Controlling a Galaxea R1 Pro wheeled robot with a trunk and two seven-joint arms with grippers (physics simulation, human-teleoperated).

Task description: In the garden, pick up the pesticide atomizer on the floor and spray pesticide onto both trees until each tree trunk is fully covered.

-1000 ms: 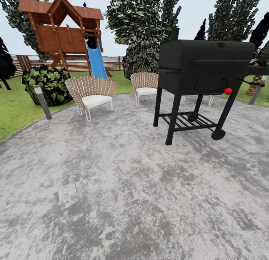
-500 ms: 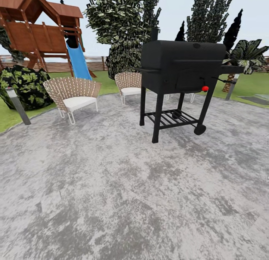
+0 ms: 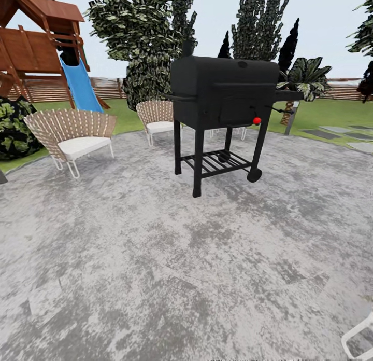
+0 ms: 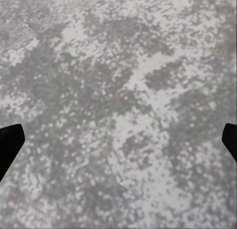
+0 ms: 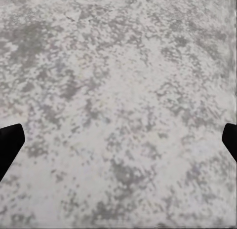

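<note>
Everything in the head view has slid leftward since a second ago, so the camera has swung right rather than the furniture shifting: the grill (image 3: 224, 109) now stands near centre, the playhouse (image 3: 36, 50) is cut off at the left edge, and a palm (image 3: 304, 78) and stepping stones (image 3: 331, 133) on the grass have come into view at far right.

Several things are only partly seen. A dark shrub (image 3: 13, 127) is clipped by the left edge, and a white frame (image 3: 357, 332) pokes in at the near right corner, too little of it to name. Tall trees (image 3: 150, 44) rise behind the grill, but their trunks are hidden by foliage, chairs and the grill body. I cannot make out the atomizer anywhere on the paving (image 3: 171, 262).

Two wicker chairs (image 3: 70, 133) sit at the far left rim of the paved circle, the further one just beside the grill's left legs. Near ground is open grey stone, running wide from the grill toward the viewer, with grass beyond its far edge and a fence (image 3: 109, 86) at the back.

Both wrist views look at mottled stone. Left end effector (image 4: 118, 140): dark fingertips (image 4: 10, 142) at opposite edges, spread wide, holding nothing. Right end effector (image 5: 118, 140) is likewise spread wide and empty, fingertips (image 5: 10, 142) far apart.
</note>
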